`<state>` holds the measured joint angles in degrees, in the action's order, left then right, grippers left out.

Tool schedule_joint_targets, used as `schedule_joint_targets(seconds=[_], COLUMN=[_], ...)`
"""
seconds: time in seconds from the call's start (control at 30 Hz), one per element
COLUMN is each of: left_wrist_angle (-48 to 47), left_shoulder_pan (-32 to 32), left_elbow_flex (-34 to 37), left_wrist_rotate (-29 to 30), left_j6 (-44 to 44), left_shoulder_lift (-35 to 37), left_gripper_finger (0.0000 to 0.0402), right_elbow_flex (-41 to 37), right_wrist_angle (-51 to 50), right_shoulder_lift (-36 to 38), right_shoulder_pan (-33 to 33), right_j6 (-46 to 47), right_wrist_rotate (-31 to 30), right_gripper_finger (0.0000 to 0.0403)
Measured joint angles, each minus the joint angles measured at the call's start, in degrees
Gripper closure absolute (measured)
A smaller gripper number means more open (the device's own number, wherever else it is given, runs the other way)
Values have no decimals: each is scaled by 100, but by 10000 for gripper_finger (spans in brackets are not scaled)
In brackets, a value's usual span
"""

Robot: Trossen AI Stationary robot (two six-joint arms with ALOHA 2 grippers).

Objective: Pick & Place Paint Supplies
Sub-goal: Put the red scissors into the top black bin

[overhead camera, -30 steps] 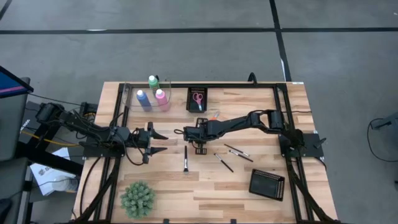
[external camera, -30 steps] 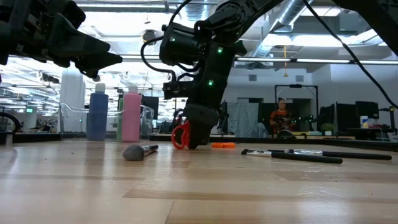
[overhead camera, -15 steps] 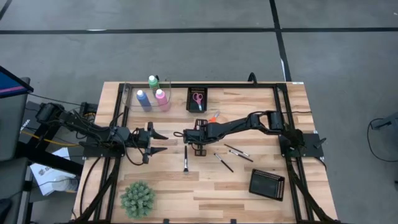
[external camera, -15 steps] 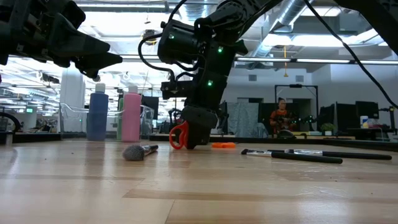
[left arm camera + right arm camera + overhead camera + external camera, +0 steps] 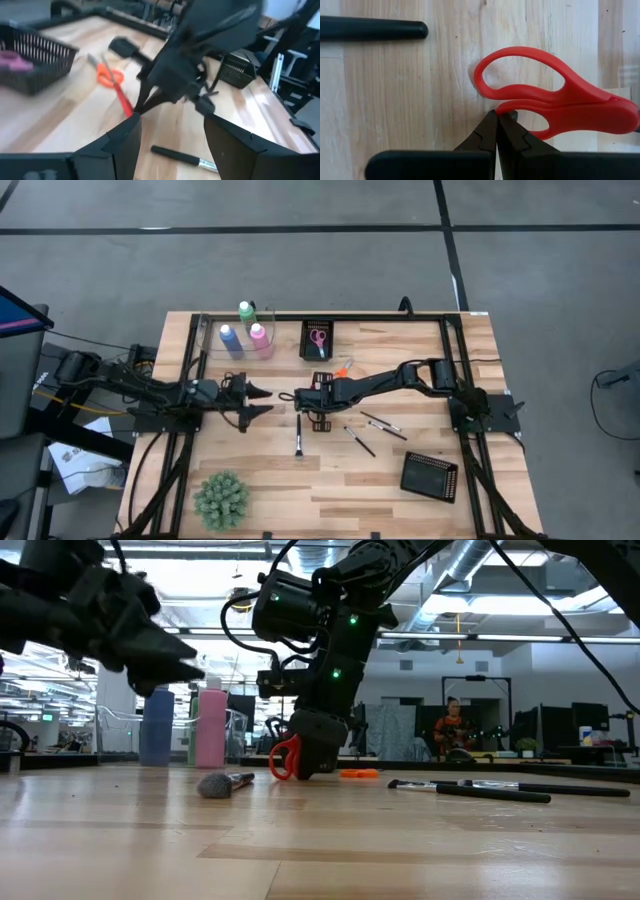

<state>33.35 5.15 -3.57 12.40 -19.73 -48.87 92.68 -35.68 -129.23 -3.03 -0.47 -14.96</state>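
Two grippers are near the red scissors (image 5: 560,107), but only the right gripper (image 5: 497,122) is at them: clenched shut, tips holding the handle loop, the long axis running sideways across it. The left gripper (image 5: 258,400), released, hovers beside them over the tabletop (image 5: 330,480).

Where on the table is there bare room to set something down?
Bare wood lies between the plant and the loose tray, and in the far right corner beyond the right arm. The middle is crowded: both pincers, red scissors and brushes.
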Motion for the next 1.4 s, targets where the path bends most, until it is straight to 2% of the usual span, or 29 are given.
schedule_joint_targets(seconds=[0.23, 0.4, 0.8, 0.9, 1.1, 1.4], left_wrist_angle=[245, 928, 1056, 1058, 1094, 1094], left_shoulder_pan=[-780, -1122, -1468, -1557, -1589, -1593], left_elbow_flex=[-2, -23, -990, -1110, -1406, -1976], left_wrist_rotate=[-701, -1221, -1990, -2023, -2045, -2414], left_j6=[-672, -810, -911, -922, -928, -897], left_shoulder_lift=[-757, -1447, -3362, -3721, -4124, -4709], left_gripper_finger=[192, 192, 192, 189, 175, 152], right_elbow_flex=[4, 4, 4, 4, 4, -1], right_wrist_angle=[0, 0, 14, 17, 32, 59], right_shoulder_lift=[0, 0, 0, 0, 0, 2], right_shoulder_pan=[0, 0, 4, 4, 4, 4], right_j6=[-9, -7, 2, 2, 2, 2], right_wrist_rotate=[26, 32, 86, 118, 127, 157], right_gripper_finger=[403, 403, 403, 403, 403, 403])
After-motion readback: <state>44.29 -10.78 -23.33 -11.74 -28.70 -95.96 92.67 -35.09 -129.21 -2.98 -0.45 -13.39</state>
